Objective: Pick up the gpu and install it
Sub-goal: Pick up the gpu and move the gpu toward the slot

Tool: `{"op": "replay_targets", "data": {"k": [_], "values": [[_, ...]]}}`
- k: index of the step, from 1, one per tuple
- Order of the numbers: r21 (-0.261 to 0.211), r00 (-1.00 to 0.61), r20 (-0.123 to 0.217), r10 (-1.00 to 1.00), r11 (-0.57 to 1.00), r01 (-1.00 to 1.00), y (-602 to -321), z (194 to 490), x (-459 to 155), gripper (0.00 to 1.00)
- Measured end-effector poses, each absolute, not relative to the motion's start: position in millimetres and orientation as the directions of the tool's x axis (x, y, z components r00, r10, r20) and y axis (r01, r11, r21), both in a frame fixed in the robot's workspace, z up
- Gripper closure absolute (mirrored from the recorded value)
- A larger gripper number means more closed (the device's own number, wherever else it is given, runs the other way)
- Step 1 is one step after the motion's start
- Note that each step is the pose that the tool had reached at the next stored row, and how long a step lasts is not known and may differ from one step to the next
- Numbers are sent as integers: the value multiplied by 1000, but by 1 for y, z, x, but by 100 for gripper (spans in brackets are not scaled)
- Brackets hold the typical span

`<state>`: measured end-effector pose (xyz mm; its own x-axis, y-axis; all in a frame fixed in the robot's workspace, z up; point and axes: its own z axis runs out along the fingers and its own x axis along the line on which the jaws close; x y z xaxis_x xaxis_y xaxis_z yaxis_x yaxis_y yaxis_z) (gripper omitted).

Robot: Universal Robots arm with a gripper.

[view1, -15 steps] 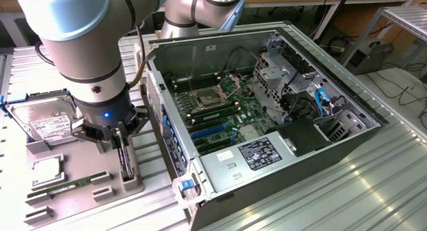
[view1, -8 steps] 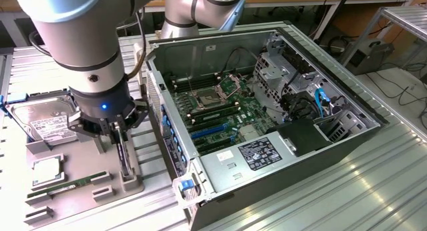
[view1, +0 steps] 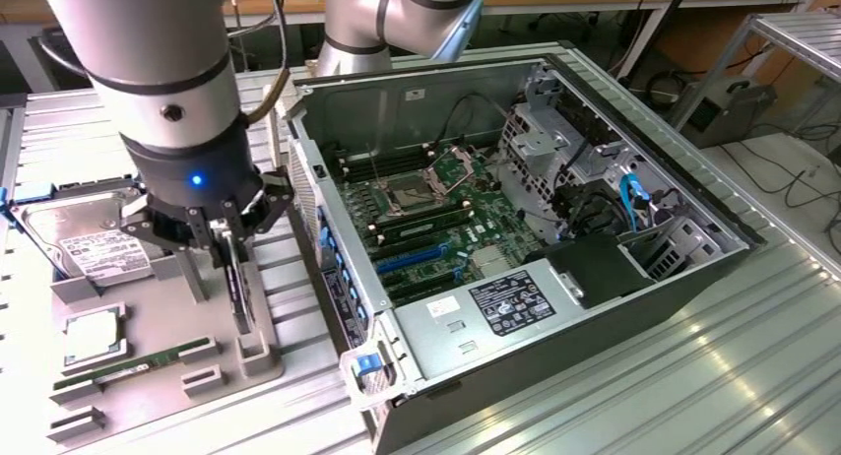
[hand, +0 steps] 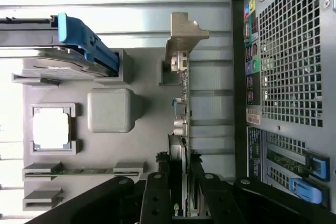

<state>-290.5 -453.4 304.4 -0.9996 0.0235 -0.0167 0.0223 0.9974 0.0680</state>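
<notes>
Pincer (view1: 231, 240) grips upright gpu (view1: 242, 297); hard drive label (view1: 102, 250) unreadable.

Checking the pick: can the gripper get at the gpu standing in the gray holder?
Likely yes: the gripper sits right at the top edge of the upright gpu, and nothing on the gray holder stands between them.

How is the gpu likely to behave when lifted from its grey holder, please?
The gpu looks like a thin rigid board, so probably stiff. Standing on edge in its grey holder, it may tip if nudged sideways. Its metal bracket likely makes one end heavier.
</notes>
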Motion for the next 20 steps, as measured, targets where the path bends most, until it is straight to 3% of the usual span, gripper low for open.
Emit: {"op": "replay_targets", "data": {"k": [20], "values": [[68, -1000, -3, 24, 997, 23, -476, 404, -265, 74]]}}
